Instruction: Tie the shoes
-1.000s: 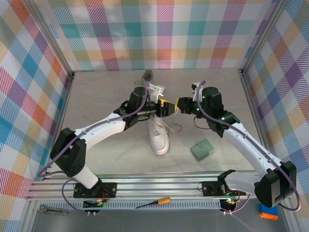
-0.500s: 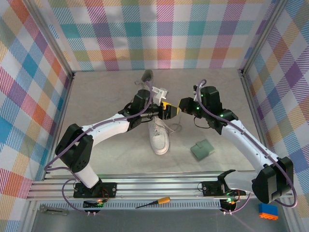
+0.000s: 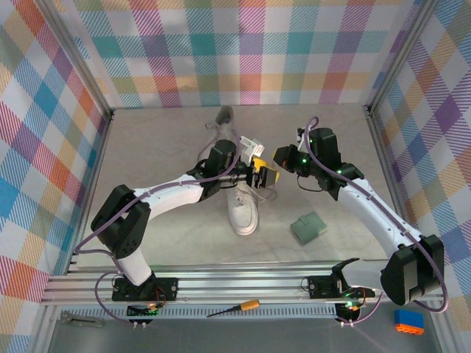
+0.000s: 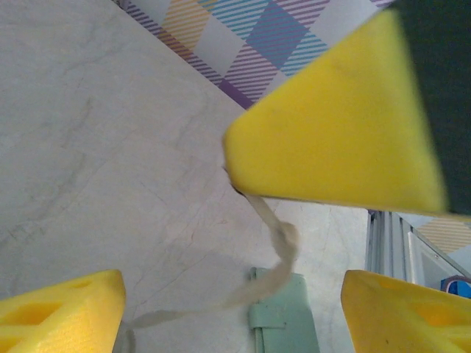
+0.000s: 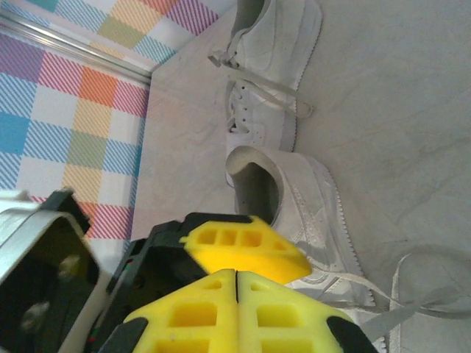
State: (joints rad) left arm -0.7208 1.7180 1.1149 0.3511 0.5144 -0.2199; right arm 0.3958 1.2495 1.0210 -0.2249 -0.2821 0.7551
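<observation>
**Lace pinched on the right, left pincer gaping beside it**

The right pincer (image 3: 282,157) is pressed together. A white lace (image 4: 278,239) trails out from under its yellow tips, so it appears clamped on that lace, holding it up off the desk (image 3: 162,147) where the other arm can reach it. The left pincer (image 3: 262,176) sits just beside it with its fingers (image 4: 62,312) well apart. The slack lace droops between them and the left pincer grips nothing; it looks lined up to take a hold.

Both pincers hang over the middle of the desk, above the laced part of one white sneaker (image 3: 245,209) whose toe points to the near edge. The second sneaker (image 5: 274,44) lies closer to the far edge, its laces loose. I judge that neither shoe has a bow yet.

A small green pad (image 3: 308,228) rests toward the near right corner, apart from the shoes and out of the way. The real crowding is the two pincers themselves, which are almost touching. The left wrist also covers part of the nearer sneaker's opening from overhead.
</observation>
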